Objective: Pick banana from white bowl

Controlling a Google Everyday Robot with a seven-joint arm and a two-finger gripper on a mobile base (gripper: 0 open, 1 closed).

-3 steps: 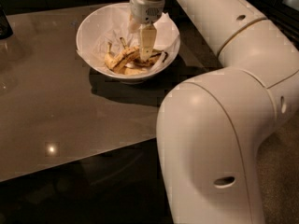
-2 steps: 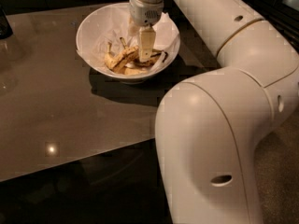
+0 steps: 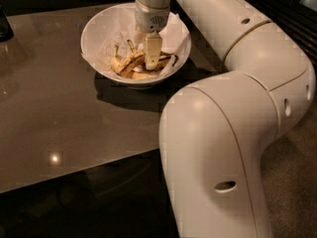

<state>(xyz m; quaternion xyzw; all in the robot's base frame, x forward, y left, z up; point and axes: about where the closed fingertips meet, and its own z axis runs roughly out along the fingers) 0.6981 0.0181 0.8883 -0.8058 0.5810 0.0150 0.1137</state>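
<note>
We see a smooth, glossy brown counter [image 3: 49, 108] carrying a deep, round white bowl [image 3: 94, 31] with a flaring rim, lined with crumpled paper [image 3: 174, 29]. Curved yellow bananas lie heaped in the bottom. The banana [image 3: 130, 62], brown-speckled with dark ends, rests among them inside the bowl. The claw [image 3: 152, 53] reaches straight down from the rounded, matte cream arm [image 3: 237, 133] into the bowl, its pale flat tip at the fruit. It is apart, not clamped. Compared with a second ago, we find the claw in much the same spot and the bananas unmoved.
</note>
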